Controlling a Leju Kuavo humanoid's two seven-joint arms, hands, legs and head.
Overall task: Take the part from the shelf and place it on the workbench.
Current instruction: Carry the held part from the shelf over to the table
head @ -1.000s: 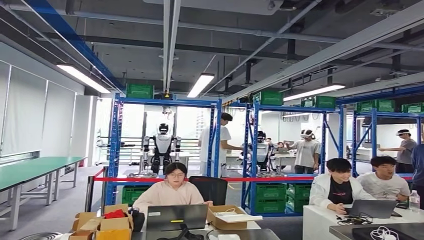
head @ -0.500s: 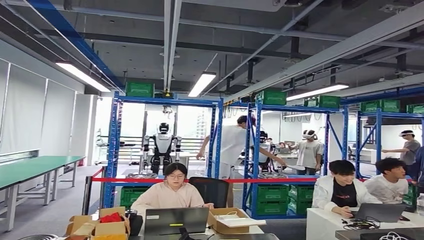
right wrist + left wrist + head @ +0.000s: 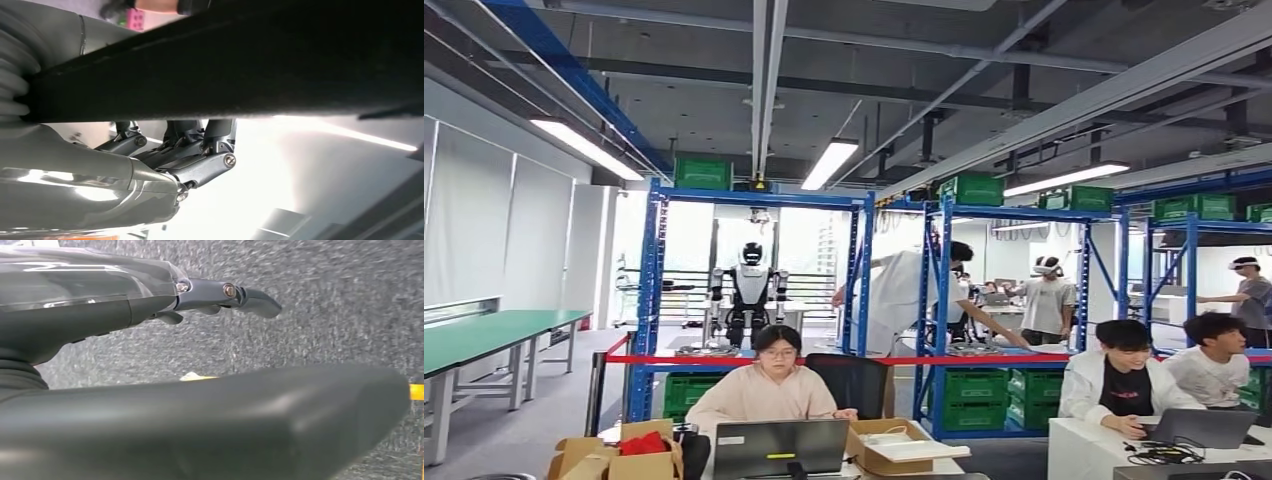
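In the right wrist view my right hand (image 3: 190,150) has its fingers (image 3: 215,145) bent up against the underside of a wide, flat dark part (image 3: 250,65) that crosses the whole picture, and it seems to grip it. In the left wrist view my left hand (image 3: 150,300) hangs over grey carpet (image 3: 325,315), fingers (image 3: 250,295) stretched out with nothing in them. Ahead in the head view stand blue shelves (image 3: 654,300) holding green crates (image 3: 972,400). A long green-topped workbench (image 3: 484,340) runs along the left wall.
A person (image 3: 769,385) sits at a laptop straight ahead, beside cardboard boxes (image 3: 614,460). Two more people (image 3: 1124,380) sit at a white desk on the right. Red tape (image 3: 724,358) spans the shelf bay, with another humanoid robot (image 3: 749,295) behind it. A standing person (image 3: 914,295) leans between the shelves.
The whole head picture has spread a little outward, so the camera has moved. The standing person by the shelves has stepped right and bent forward.
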